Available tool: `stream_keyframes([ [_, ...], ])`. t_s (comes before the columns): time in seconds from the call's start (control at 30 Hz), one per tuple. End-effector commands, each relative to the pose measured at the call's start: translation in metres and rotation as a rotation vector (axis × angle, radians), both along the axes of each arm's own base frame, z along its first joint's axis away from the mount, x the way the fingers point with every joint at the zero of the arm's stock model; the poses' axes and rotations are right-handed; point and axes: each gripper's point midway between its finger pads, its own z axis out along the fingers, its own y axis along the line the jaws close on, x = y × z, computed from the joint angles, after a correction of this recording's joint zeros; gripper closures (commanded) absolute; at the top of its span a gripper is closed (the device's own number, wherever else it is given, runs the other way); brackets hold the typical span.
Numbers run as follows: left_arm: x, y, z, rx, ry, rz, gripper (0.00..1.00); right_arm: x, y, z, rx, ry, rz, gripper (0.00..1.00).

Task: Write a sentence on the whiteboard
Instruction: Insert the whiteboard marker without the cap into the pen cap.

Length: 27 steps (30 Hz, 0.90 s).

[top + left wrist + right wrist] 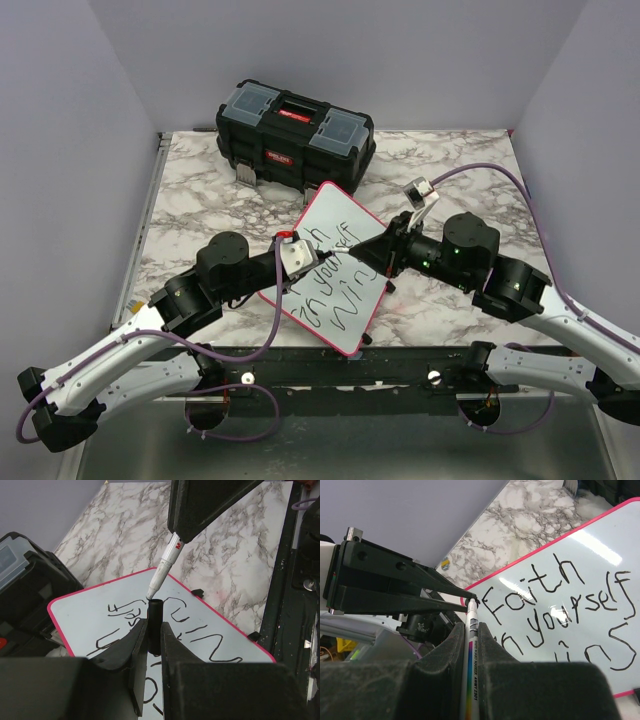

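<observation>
Cap (pixel 155 612) getting pinched in left gripper (pixel 154 628), jaws narrow, left of centre | whiteboard (pixel 340 205) lying angled mid-table, sentence (pixel 560 615) "Faith in yourself wins" showing on it | marker (pixel 164 570) being clamped by right gripper (pixel 470 630), tip hovering at the cap's mouth | toolbox (pixel 295 135) sitting behind, top centre

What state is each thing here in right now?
whiteboard: face up, written on.
sentence: complete, reads "Faith in yourself wins".
marker: uncapped, tip pointing at the cap.
cap: off, nearly level, mouth facing the marker tip.
left end effector: shut on cap.
right end effector: shut on marker.
toolbox: lid closed.
</observation>
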Motion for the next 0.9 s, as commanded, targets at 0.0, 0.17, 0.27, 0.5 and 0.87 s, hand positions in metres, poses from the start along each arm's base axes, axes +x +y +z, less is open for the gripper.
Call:
stream_keyframes([
  [0.0, 0.0007, -0.0002, 0.0044, -0.024, -0.013, 0.003, 1.0, -0.0032, 0.0053, -0.0016, 0.011, 0.007, 0.027, 0.99],
  [0.17, 0.0012, 0.0004, 0.0051, -0.029, -0.014, 0.008, 1.0, -0.0023, 0.0043, -0.0044, 0.007, 0.011, 0.018, 1.0],
  [0.27, 0.002, 0.0007, 0.0049, -0.03, -0.014, 0.013, 1.0, -0.0025, 0.0035, -0.0043, 0.008, 0.011, 0.017, 0.99],
  [0.5, 0.0046, 0.0024, 0.0064, -0.038, -0.013, 0.033, 1.0, -0.0032, 0.0017, -0.0035, 0.009, 0.01, 0.015, 0.99],
  [0.87, 0.0081, 0.0041, 0.0076, -0.045, -0.013, 0.057, 1.0, -0.0043, 0.0015, -0.0044, 0.008, 0.013, 0.018, 0.99],
])
